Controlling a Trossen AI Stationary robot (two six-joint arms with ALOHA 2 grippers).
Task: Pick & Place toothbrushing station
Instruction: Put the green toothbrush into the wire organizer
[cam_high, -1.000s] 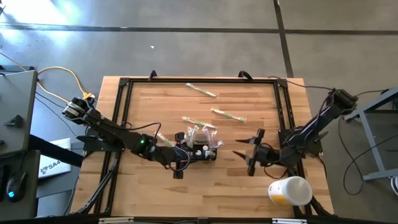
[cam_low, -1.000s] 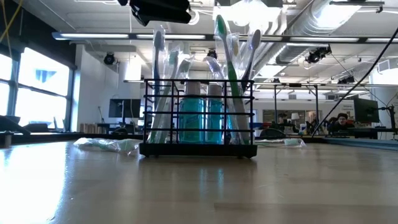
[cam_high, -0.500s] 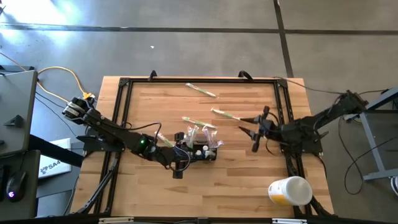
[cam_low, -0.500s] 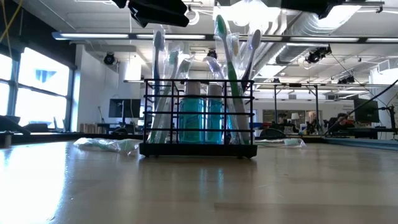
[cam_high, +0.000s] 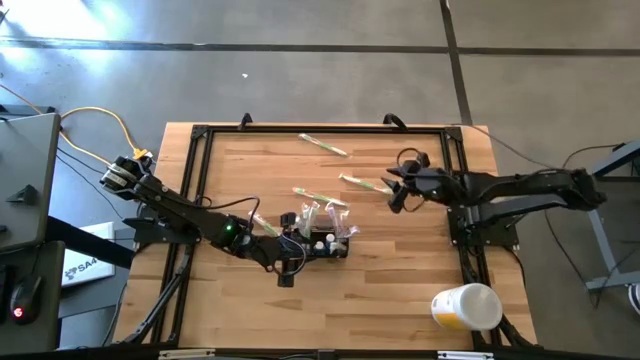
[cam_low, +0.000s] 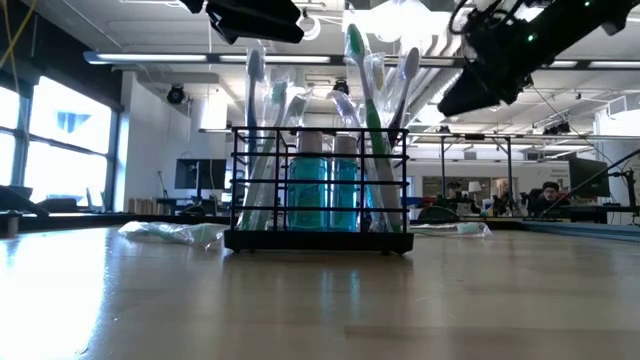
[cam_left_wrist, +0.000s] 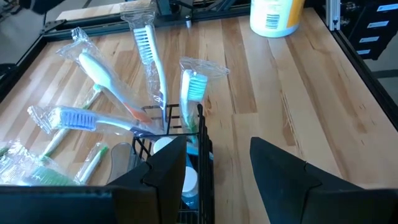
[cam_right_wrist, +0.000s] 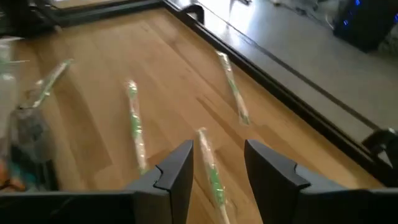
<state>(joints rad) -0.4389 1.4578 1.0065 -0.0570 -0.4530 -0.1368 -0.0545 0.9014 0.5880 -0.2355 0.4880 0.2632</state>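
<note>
Over on the left, our left gripper (cam_high: 296, 262) sits spread at the black toothbrushing station (cam_high: 318, 240), both fingers well above its rim, near the middle of the wooden counter (cam_high: 250, 160). Further right, our right gripper (cam_high: 393, 193) hovers with its fingers (cam_right_wrist: 176, 172) parted above a wrapped toothbrush (cam_high: 366, 185). A white-and-yellow cup (cam_high: 466, 306) lies at the counter's right corner.

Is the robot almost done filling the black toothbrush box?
Partly. The caddy already holds several wrapped toothbrushes, with the left gripper at its edge. The right gripper, open, hovers over a wrapped toothbrush on the table. Three more still lie loose.
</note>
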